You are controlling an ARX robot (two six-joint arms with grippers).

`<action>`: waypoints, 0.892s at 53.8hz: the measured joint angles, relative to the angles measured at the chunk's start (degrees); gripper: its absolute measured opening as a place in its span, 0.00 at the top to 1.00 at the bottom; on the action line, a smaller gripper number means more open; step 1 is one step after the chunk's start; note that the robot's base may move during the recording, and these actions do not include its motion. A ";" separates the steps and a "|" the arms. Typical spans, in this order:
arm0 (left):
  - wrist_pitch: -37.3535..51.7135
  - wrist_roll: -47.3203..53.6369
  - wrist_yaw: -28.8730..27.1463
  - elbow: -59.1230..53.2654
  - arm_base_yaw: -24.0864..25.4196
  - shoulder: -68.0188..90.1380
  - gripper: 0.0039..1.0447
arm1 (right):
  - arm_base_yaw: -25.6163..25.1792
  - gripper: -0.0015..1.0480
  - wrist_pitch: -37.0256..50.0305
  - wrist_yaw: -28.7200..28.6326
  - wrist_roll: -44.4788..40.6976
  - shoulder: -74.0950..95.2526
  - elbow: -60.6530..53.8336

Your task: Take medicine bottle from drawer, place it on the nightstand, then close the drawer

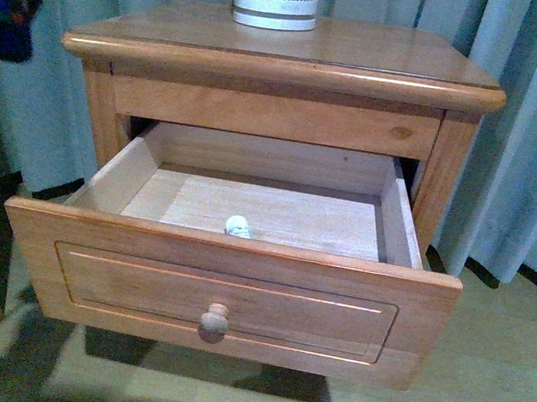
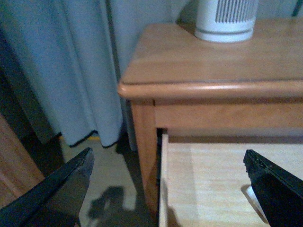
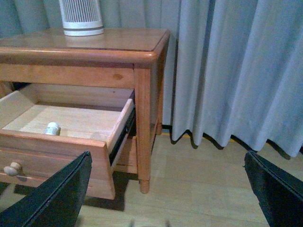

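Left end effector, right end effector: jaws spread wide, holding nothing. Medicine bottle well ahead of right end effector, untouched, inside open drawer, near its front panel.

Left tool and right tool, each with dark jaws wide apart.

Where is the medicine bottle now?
Front view: the medicine bottle sits on the floor of the open drawer, close behind its front panel, about in line with the knob below.
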 joint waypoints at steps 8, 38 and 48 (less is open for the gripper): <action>-6.38 -1.25 0.74 -1.33 0.92 -11.72 0.06 | 0.00 0.07 0.00 0.00 0.00 0.00 0.00; -28.74 -3.87 3.21 -26.49 7.13 -57.11 0.80 | 0.00 0.07 0.00 0.00 0.00 0.00 0.00; -28.63 -3.93 3.54 -31.30 7.19 -61.81 0.97 | 0.00 0.07 0.00 0.00 0.00 0.00 0.00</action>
